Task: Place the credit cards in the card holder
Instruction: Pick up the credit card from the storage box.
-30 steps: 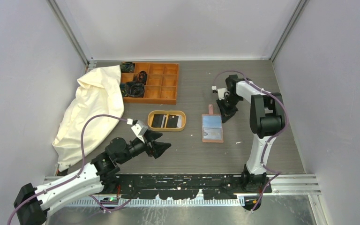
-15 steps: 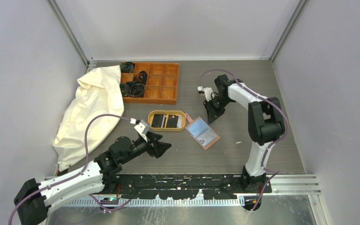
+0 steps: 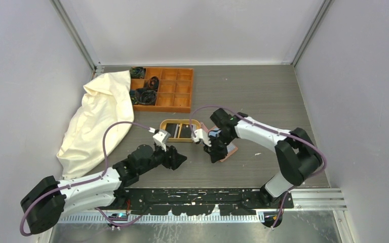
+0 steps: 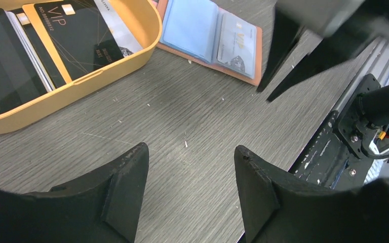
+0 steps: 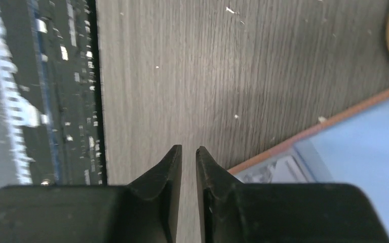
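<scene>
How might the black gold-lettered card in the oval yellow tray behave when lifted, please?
The black gold-lettered card looks thin: probably stiff, light. Lying flush on other cards in the oval yellow tray, it may resist pinching.

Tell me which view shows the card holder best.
Left wrist: the card holder lies open, nearly whole. From the top, the right arm hides most of it; the right wrist sees only a corner.

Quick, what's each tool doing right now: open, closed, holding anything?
Left tool: open wide, empty.
Right tool: barely open, just a thin gap, holding nothing.
</scene>
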Available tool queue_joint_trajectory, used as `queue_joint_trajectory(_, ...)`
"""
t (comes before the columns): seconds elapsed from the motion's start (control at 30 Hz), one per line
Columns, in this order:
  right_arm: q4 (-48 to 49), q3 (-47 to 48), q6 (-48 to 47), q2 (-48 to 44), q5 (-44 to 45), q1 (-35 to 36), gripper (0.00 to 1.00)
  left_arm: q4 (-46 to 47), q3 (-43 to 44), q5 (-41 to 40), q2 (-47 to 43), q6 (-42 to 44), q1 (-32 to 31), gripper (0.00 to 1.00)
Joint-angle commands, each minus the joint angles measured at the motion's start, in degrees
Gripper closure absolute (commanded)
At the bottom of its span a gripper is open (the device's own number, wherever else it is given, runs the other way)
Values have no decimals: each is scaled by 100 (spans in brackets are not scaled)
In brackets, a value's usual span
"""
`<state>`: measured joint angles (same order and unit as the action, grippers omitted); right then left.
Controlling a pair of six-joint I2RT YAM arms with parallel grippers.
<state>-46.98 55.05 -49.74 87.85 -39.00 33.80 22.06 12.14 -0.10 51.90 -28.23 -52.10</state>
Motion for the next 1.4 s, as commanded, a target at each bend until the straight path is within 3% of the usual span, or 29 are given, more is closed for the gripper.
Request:
queue_joint_trajectory(0.0,805,90,-5,378,1262,624,79,4,305,-342,-207,-207,28,37)
queue_joint_trajectory(0.3,1073,106,312,894,2611,943,80,-1692,637,-1105,-1069,-122,87,38)
queue_joint_trajectory(0.47,825,195,286,840,3056,591,80,-2319,949,-1038,-1080,-70,206,38)
queue_joint_trajectory(0.73,599,110,167,280,2875,-783,80,-2737,1549,-720,-457,187,613,37)
queue_joint_trajectory(1.03,858,372,457,-716,2616,-1019,74,-3383,2793,-23,1012,623,1313,35)
queue_joint_trajectory(1.07,978,454,571,-871,2679,-1016,68,-3464,2933,-17,1239,698,1375,35)
queue_joint_trajectory(1.1,1103,559,725,-990,2680,-1018,56,-3584,3088,145,1395,773,1459,35)
queue_joint_trajectory(1.2,1299,1111,1714,-1030,2030,-1124,3,-3824,3586,339,1903,982,1705,35)
queue_joint_trajectory(1.27,1111,1731,2804,-619,1239,-1213,1,-4050,3924,273,2269,1082,1794,35)
queue_joint_trajectory(1.37,298,2642,3419,412,-335,-1231,1,-4555,4539,-90,2879,1076,1814,36)
